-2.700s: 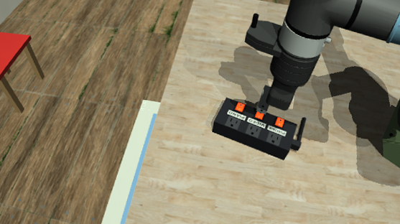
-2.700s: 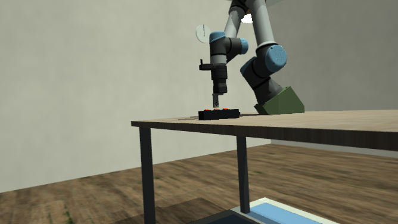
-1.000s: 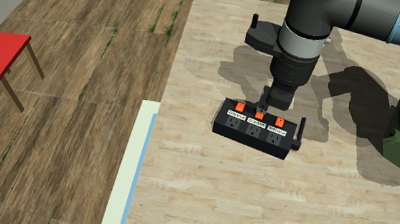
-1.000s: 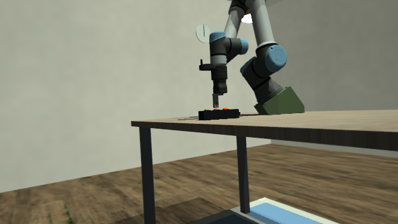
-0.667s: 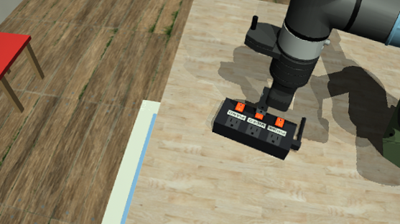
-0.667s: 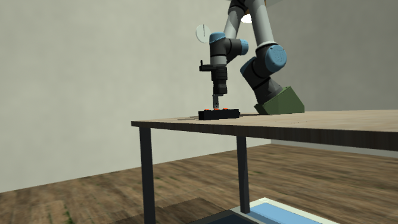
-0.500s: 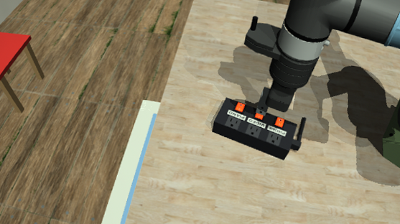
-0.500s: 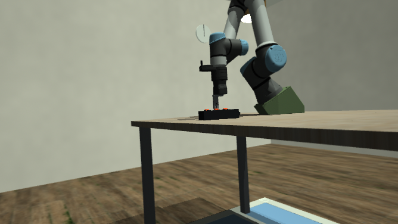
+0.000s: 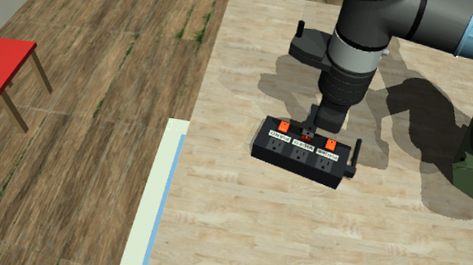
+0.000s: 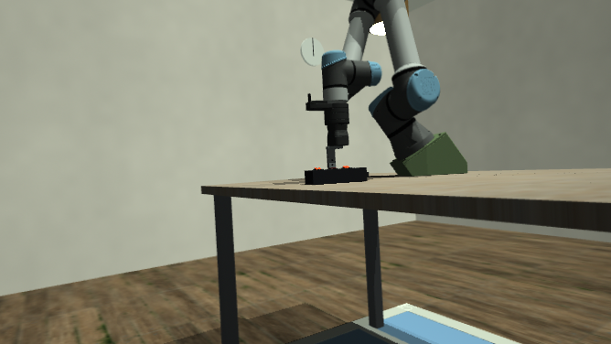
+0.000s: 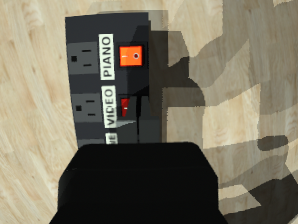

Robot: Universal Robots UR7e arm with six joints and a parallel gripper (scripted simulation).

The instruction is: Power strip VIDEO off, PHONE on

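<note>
arm (image 10: 336, 91) vertical, wrist down; fingers (image 9: 307, 133) closed, empty

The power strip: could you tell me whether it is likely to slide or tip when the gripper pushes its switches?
The power strip looks low, flat and rigid, so tipping seems unlikely. Nothing visibly anchors it to the table, so a sideways shove from the shut gripper might slide it.

The power strip (image 9: 303, 152) lies flat on the surface (image 9: 281, 233), near its front edge in the exterior view. Along its top sit three switches in a row: PIANO switch (image 9: 283, 127) at one end, VIDEO switch (image 9: 307, 136) in the middle, PHONE switch (image 9: 330, 144) at the other. The tool (image 9: 308, 132) stands upright directly above the VIDEO switch, apparently touching it. The arm's base (image 10: 430, 157) stands behind the strip.
</note>
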